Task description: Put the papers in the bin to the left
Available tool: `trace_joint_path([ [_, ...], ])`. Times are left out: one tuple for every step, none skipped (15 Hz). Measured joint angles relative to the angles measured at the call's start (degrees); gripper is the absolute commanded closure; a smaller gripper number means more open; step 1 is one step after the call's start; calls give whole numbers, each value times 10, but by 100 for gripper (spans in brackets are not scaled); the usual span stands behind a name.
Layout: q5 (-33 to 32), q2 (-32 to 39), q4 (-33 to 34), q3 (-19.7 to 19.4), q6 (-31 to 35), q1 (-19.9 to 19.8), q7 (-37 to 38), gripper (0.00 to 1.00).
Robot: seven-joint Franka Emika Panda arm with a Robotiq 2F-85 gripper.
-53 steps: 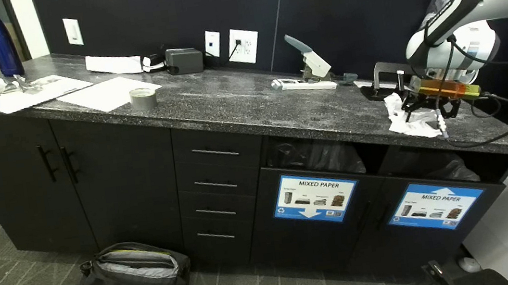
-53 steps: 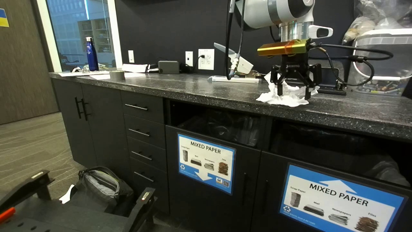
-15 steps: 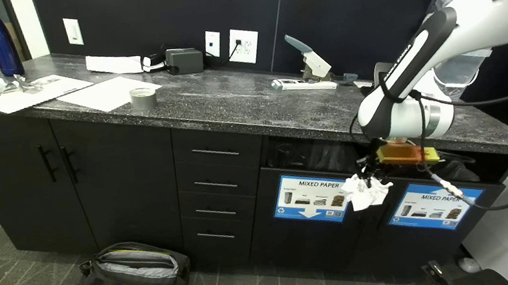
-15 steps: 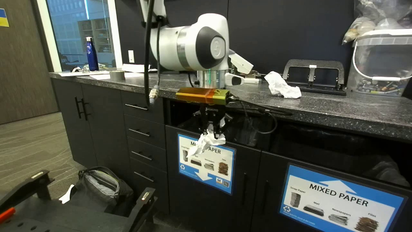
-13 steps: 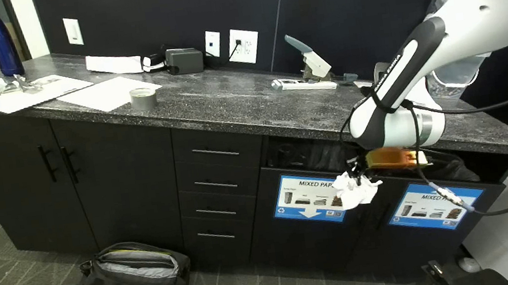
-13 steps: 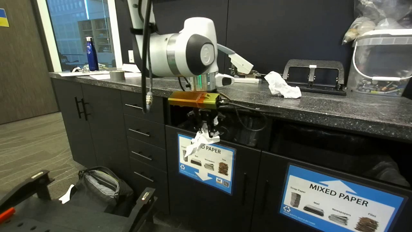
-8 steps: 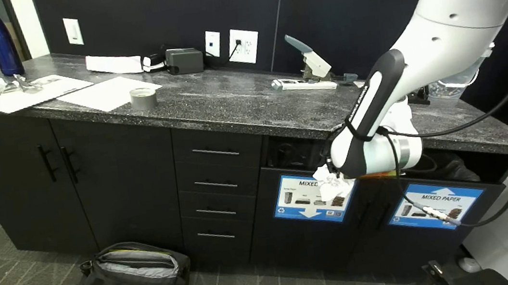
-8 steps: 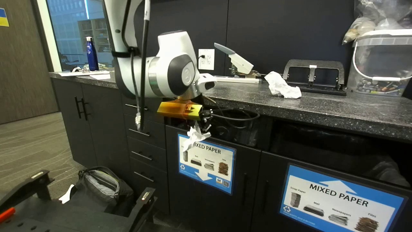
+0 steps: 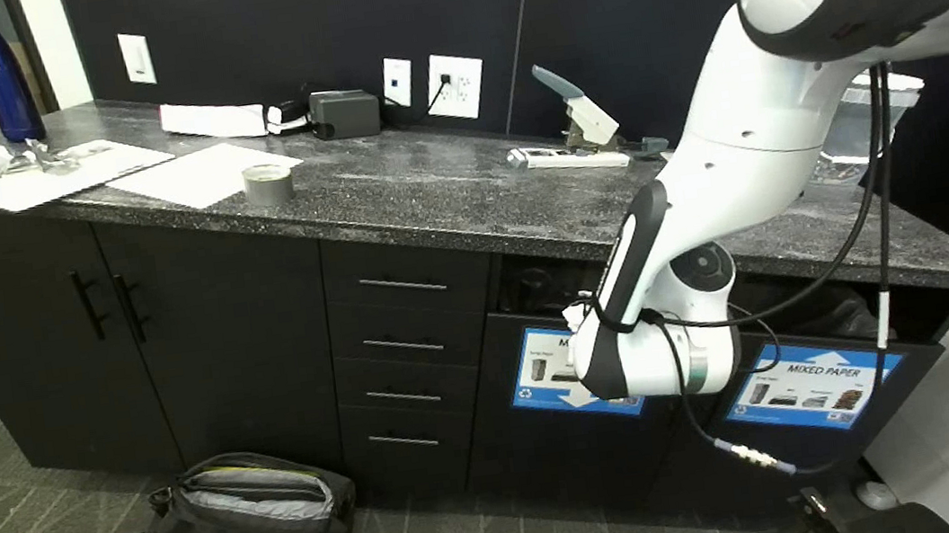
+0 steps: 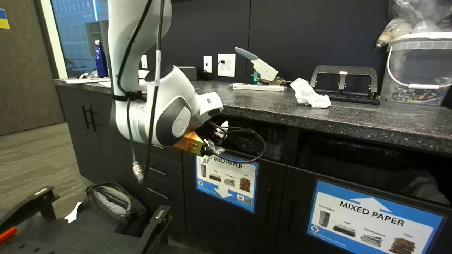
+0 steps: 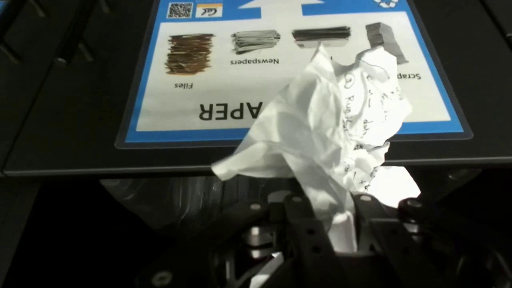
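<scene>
Robotiq gripper [image 11: 329,202], black, two-fingered; bottom of the wrist view, right of centre. Fingers [image 11: 307,230] nearly together, pinching a crumpled paper wad [image 11: 308,124].

Crumpled paper wad, white, partly handwritten: rises from the grip across the middle of the wrist view, overlapping the lip and sign [image 11: 228,86] of the left bin [image 10: 240,222]. In an exterior view, left of centre, partly hidden, before the upper edge of that bin's front. Whether it touches the panel cannot be told.

Left bin, black, cabinet-built: lower centre of an exterior view. Open slot above the front, clear plastic liner [image 11: 172,196] within. Sign blue-bordered, headed MIXED PAPER, arrow pointing down.

Right bin [image 10: 298,225], alike: lower right, sign arrow pointing up.

Second crumpled paper [image 10: 309,95], white: on the dark speckled countertop [image 10: 353,121], right of centre in the upper half of an exterior view, just beside a black three-hole punch [image 10: 348,69].

Clear bucket [image 10: 420,63], white-rimmed, small mixed items inside: upper right of the same frame.

Panda arm [image 9: 746,120], white: enters from the upper right in an exterior view, bent down past the counter edge; its wrist there hides most of the gripper.

Heavy-duty stapler [image 9: 591,121], lever raised: on the counter in both exterior views.

Blue bottle [image 9: 2,80], upright: upper left in both exterior views.
</scene>
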Motion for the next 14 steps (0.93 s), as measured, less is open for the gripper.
trace_joint_path([
  [5,12,15,4,13,-2,0,84],
  [7,23,31,7,21,-4,0,84],
  [7,32,48,9,24,-8,0,83],
  [7,40,67,11,26,-12,0,84],
  [7,48,85,12,26,-17,0,84],
  [7,55,102,13,26,-22,0,84],
  [7,63,119,15,26,-27,0,85],
  [7,70,135,16,26,-33,0,84],
  [7,78,150,18,25,-38,0,84],
  [7,86,164,19,25,-44,0,83],
  [7,94,177,20,25,-49,0,84],
  [7,102,189,22,25,-54,0,84],
  [7,111,200,23,25,-58,0,84],
  [7,119,212,24,25,-62,0,85],
])
